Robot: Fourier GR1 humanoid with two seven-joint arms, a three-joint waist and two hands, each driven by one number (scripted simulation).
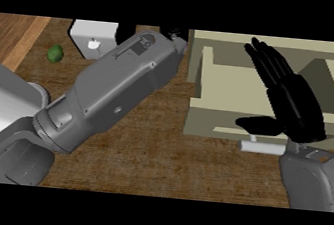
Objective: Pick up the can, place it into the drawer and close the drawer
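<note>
The beige drawer [231,85] stands pulled out at the right, its pale handle [262,147] at the front. What shows of its inside holds nothing. My right hand [293,103] is open above the drawer's right half, fingers straight and pointing away, thumb over the front wall. My left forearm crosses from the lower left to the top centre. Only a bit of black from my left hand [175,34] shows past the wrist, at the drawer's back left corner. I see no can; the left arm covers much of the counter.
A white box-like object [94,35] stands at the top left on the wooden counter [158,159]. A small green object [54,53] lies to its left. A light grey rounded body [0,102] fills the left edge.
</note>
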